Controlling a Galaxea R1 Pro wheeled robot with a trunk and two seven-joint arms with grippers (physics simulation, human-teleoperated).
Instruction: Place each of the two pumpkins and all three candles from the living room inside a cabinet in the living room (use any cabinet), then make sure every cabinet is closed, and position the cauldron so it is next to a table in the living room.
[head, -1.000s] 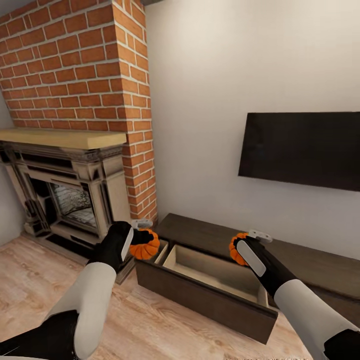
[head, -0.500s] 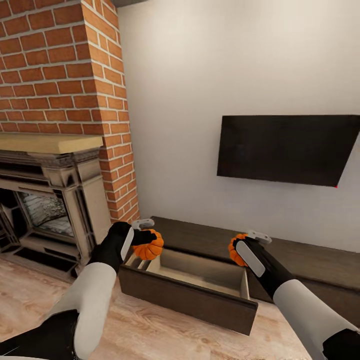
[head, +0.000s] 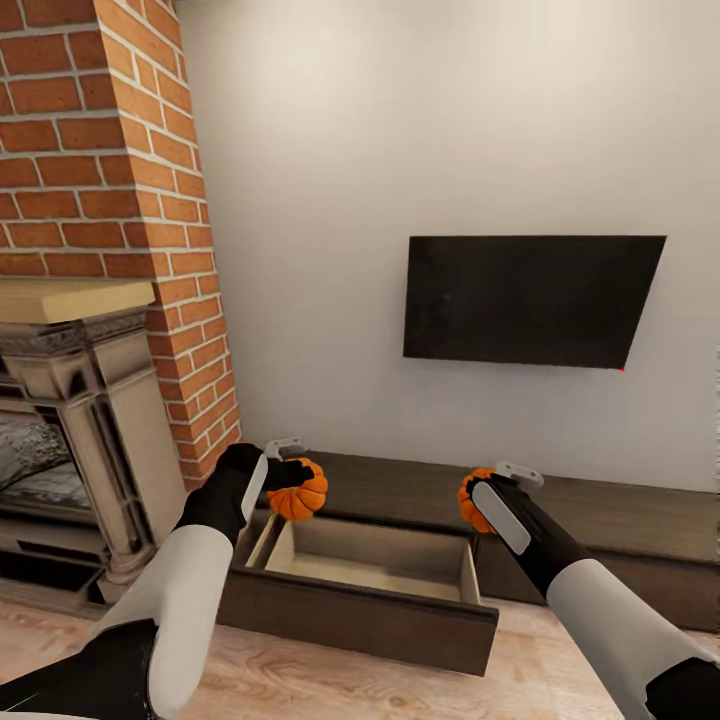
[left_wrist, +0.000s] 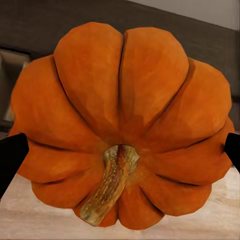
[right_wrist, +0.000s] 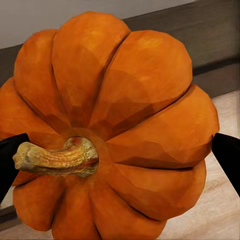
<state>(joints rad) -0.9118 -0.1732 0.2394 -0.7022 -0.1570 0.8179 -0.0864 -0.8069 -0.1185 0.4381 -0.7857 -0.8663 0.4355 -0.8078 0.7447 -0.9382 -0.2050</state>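
In the head view my left gripper is shut on one orange pumpkin, held just above the far left corner of the open drawer of the dark-brown cabinet. My right gripper is shut on the second pumpkin, above the drawer's right end. The drawer's beige inside looks empty. Up close in the left wrist view, the pumpkin sits stem-forward between black fingertips. The other pumpkin shows the same way in the right wrist view, between fingertips. No candles or cauldron are in view.
A red brick chimney and an ornate stone fireplace surround stand to the left of the cabinet. A black TV hangs on the grey wall above it. Light wood floor runs in front of the pulled-out drawer front.
The whole view has swung to the right: the fireplace slid left and the TV and open drawer came nearer the middle. Both arms keep the same pose, each still holding its pumpkin.
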